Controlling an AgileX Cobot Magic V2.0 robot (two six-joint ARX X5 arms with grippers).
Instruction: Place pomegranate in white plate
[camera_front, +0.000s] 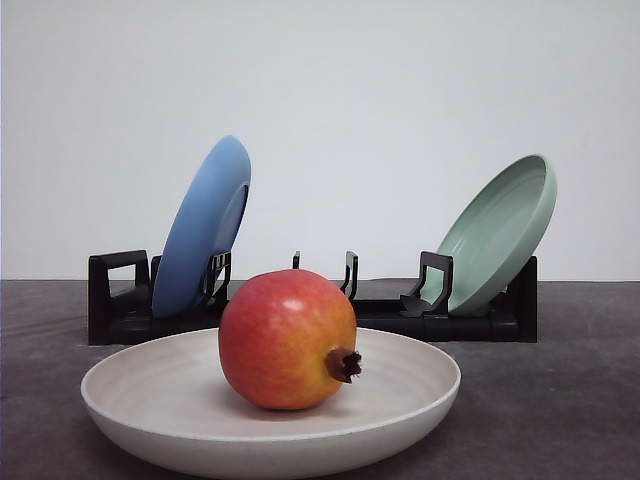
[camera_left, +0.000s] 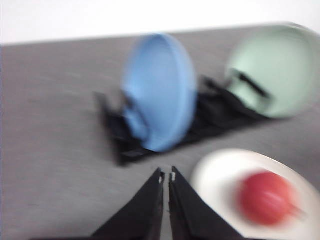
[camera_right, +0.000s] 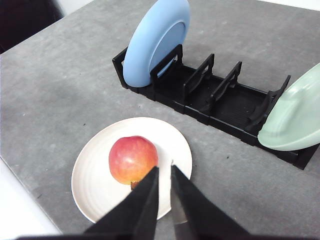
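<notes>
The left wrist view is smeared by blur, so the black rack (camera_front: 310, 305) and the blue plate (camera_front: 203, 228) and green plate (camera_front: 500, 232) leaning in it look soft there, and the front view shows the whole near rim of the white plate (camera_front: 150, 385) on the grey bench (camera_front: 560, 400). The pomegranate (camera_front: 287, 338) lies in that plate, calyx pointing right. The left pincer (camera_left: 166, 175) hangs clenched and empty just left of the plate, and the right pincer (camera_right: 164, 170) hangs nearly clenched, empty, above the fruit's near edge.

pomegranate (camera_front: 287, 338) in white plate (camera_front: 150, 400) | rack (camera_front: 112, 310) behind | 2 plates in rack, L (camera_front: 203, 226) & R (camera_front: 498, 233) ends
</notes>
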